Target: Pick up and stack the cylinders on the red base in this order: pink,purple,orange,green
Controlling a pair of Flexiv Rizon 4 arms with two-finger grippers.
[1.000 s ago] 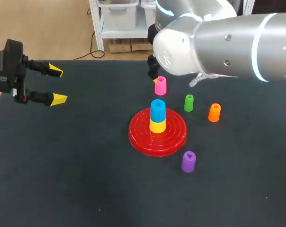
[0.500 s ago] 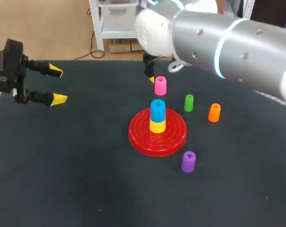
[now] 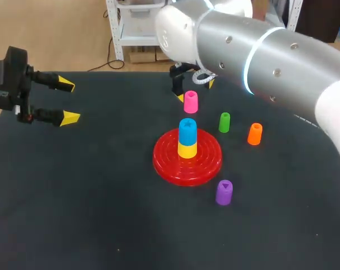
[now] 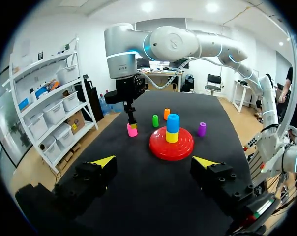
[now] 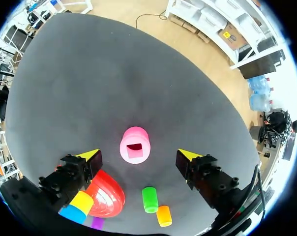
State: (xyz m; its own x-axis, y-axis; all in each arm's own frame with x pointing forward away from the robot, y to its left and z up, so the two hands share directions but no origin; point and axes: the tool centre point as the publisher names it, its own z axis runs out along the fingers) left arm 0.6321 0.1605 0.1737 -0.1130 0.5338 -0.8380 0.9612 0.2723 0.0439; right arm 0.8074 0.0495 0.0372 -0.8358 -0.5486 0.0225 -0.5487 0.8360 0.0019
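The red base point(image 3: 206, 165) carries a yellow cylinder point(image 3: 187, 150) with a blue one point(image 3: 187, 130) on top. Behind it the pink cylinder point(image 3: 191, 102) stands upright on the table. My right gripper point(image 3: 195, 90) hangs open above it. In the right wrist view the pink cylinder point(image 5: 134, 145) lies below and between the spread fingers of the right gripper point(image 5: 138, 155), untouched. Green point(image 3: 224, 122) and orange point(image 3: 254, 134) cylinders stand right of the base, and the purple one point(image 3: 224, 192) in front of it. My left gripper point(image 3: 67, 102) is open, far left.
The black table point(image 3: 91, 202) has open room left of and in front of the base. My right arm's thick links reach over the table's back right, above the green and orange cylinders. In the left wrist view the base point(image 4: 161, 150) is ahead of my left gripper point(image 4: 154, 162).
My right arm has swung back and to the left over the pink cylinder, and its second yellow tip now shows behind the cylinder. The left arm and all cylinders have not moved.
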